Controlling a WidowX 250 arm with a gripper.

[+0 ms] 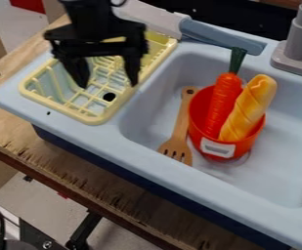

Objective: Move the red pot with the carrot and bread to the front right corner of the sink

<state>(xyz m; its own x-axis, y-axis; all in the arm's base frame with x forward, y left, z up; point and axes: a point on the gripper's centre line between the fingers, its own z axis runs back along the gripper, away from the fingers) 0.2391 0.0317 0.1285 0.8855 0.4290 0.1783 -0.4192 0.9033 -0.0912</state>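
Observation:
Over the yellow dish rack (91, 118), at the upper left, my black gripper (108, 84) hangs open, its two fingers apart with nothing between them. A red pot (199, 117) stands in the light blue sink to the right. An orange carrot with a green top (224, 100) and a yellow baguette (249, 105) lean side by side in that pot, their lower ends hidden. Just left of the pot, a wooden slotted spatula (181, 128) lies in the sink, slots toward the viewer.
A grey faucet (298, 41) rises from the sink's far right side. A knife-like thing with a blue-grey part (222, 36) lies along the back rim (199, 44). The sink unit stands on a worn wooden board (94, 188).

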